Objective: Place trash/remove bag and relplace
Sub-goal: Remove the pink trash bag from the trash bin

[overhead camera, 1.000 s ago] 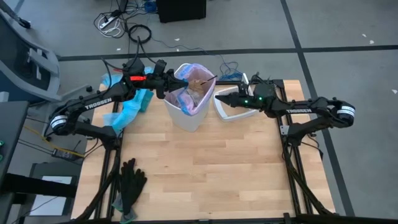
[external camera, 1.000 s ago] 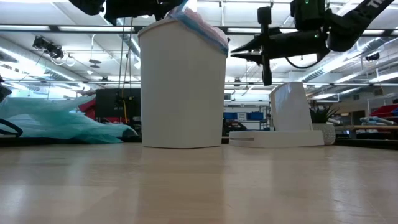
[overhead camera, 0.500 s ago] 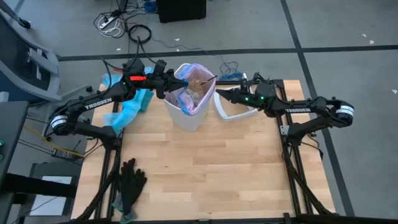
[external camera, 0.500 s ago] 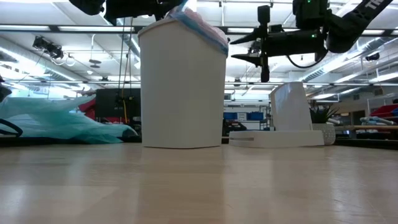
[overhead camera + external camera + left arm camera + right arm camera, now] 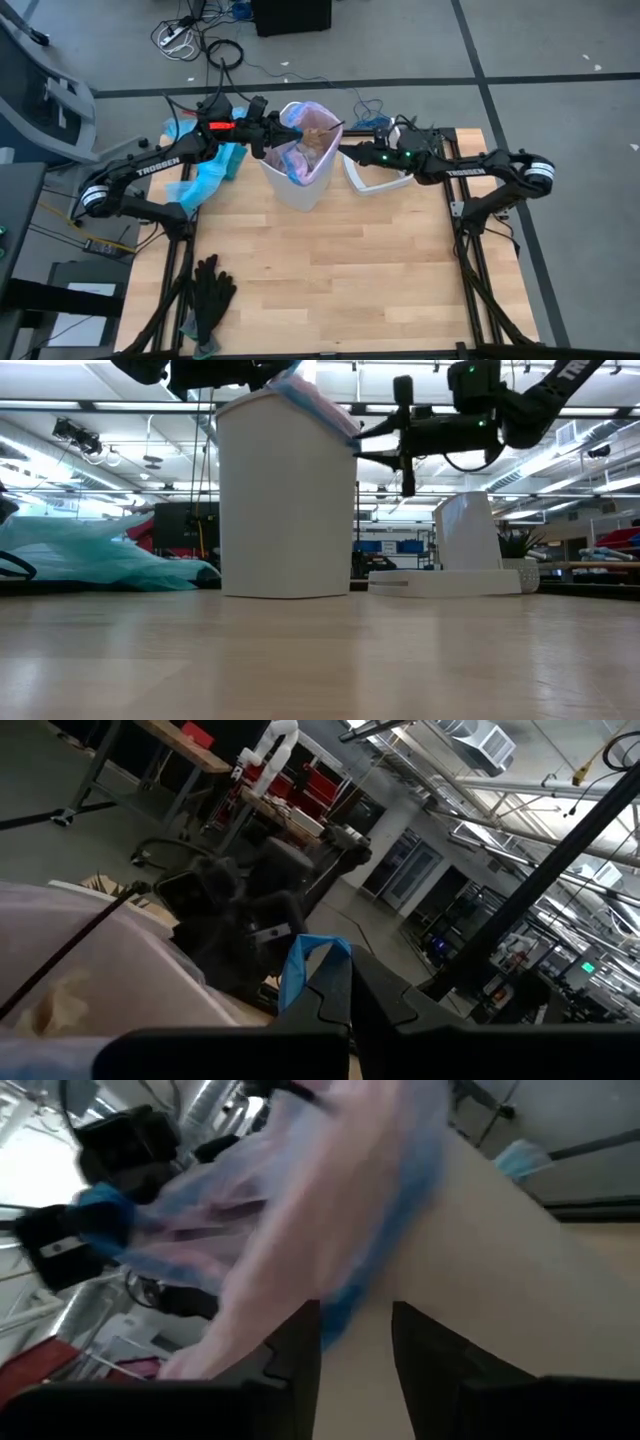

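A white bin [image 5: 298, 178] stands at the table's far middle, lined with the pink bag [image 5: 312, 118]. Inside the bag lies trash: brown paper [image 5: 316, 138] and a thin black utensil [image 5: 330, 128]. My left gripper [image 5: 268, 135] is at the bin's left rim, shut on the bag's blue drawstring [image 5: 303, 963]. My right gripper [image 5: 345, 152] reaches level to the bin's right rim [image 5: 352, 438]. It is open, with the bag's blue hem [image 5: 345, 1305] between its fingers. My left gripper pinches the blue drawstring loop [image 5: 300, 982] between its two fingers, coming level from the table's left at the bin's left rim. The loop stands up just past the fingertips. My right gripper comes level from the table's right, its fingers [image 5: 300, 1345] astride the bag's blue hem on the bin's right rim. Its fingertips [image 5: 372, 432] meet the rim.
The bin's white lid [image 5: 378, 172] lies on the table right of the bin, under my right arm. A light-blue plastic bag [image 5: 212, 170] lies at the far left, and black gloves [image 5: 210, 295] near the front left. The middle of the wooden tabletop [image 5: 340, 260] is free.
My right gripper has opened and moved toward the table's left, up to the bin's right rim. The bin has shifted a little toward the left. My left gripper has kept its hold.
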### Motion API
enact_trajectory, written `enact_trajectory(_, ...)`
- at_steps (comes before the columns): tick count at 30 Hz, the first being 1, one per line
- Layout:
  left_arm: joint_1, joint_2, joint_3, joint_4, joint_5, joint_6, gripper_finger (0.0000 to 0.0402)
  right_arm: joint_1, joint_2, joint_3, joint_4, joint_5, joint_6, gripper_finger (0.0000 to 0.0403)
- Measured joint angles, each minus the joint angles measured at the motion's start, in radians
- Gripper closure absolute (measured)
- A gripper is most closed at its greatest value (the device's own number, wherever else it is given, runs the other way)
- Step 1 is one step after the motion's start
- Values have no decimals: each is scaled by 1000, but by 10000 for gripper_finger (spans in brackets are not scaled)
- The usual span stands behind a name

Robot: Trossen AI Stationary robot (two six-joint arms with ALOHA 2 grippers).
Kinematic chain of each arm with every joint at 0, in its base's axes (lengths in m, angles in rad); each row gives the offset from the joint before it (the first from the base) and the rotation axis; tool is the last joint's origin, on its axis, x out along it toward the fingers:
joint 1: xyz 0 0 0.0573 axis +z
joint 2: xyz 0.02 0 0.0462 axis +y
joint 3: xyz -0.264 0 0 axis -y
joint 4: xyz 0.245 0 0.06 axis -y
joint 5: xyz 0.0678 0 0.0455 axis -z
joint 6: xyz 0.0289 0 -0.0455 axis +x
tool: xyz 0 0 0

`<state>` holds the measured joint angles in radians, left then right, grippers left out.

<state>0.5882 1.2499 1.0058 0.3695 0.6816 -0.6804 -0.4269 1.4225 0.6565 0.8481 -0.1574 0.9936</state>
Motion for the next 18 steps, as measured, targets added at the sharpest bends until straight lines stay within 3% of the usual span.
enact_trajectory(4, 0, 0, 0, -2, 0, 0, 396, -7, 30, 11, 43, -49, -7, 317)
enact_trajectory(8, 0, 0, 0, -2, 0, 0, 396, -7, 32, 13, 49, -49, -73, 388)
enact_trajectory(18, 0, 0, 0, -2, 0, 0, 396, 13, -68, 12, -25, -82, -104, 403)
